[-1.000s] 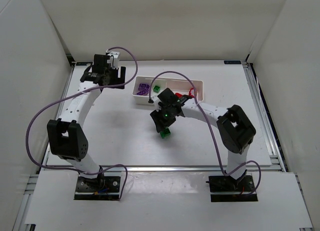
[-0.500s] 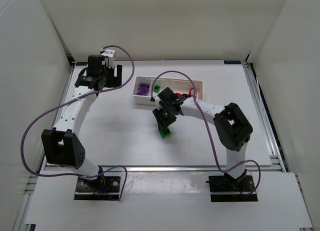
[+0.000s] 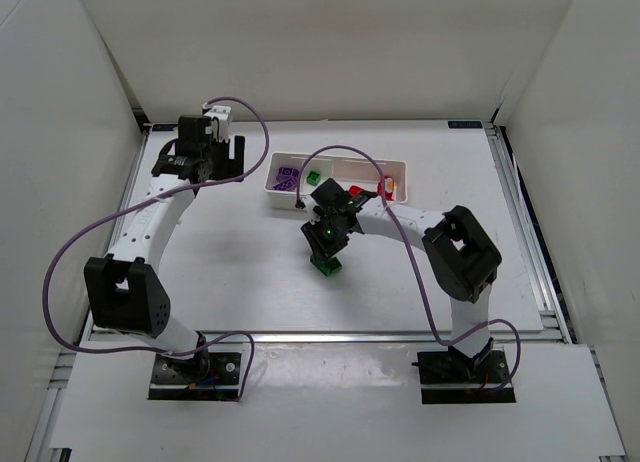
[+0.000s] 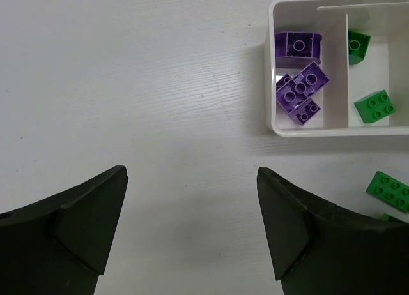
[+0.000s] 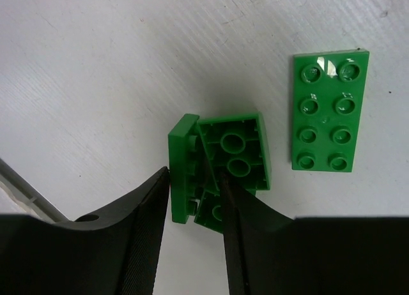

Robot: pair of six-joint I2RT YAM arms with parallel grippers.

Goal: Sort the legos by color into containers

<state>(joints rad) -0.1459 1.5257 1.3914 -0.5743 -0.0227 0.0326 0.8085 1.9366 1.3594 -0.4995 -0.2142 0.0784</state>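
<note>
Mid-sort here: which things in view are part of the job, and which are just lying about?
Job: white tray, purple bricks, green bricks in it, tipped green brick in right gripper, flat green brick.
Bystanders: purple cables, enclosure walls.

The tray [image 4: 273, 84] is plain white, on a white table [image 4: 160, 116] with a faint grain. Its end compartment holds purple bricks [image 4: 300, 90], the next two green bricks [image 4: 377, 107], and further along there's a red brick [image 3: 383, 185]. On the table lie a glossy green plate [image 5: 329, 110] and a matching green brick [image 5: 233, 148]. The arms [image 3: 150, 217] are white and black, with purple cables [image 3: 345, 148]. The right gripper [image 5: 192, 180] has black fingers [image 5: 128, 244].
</note>
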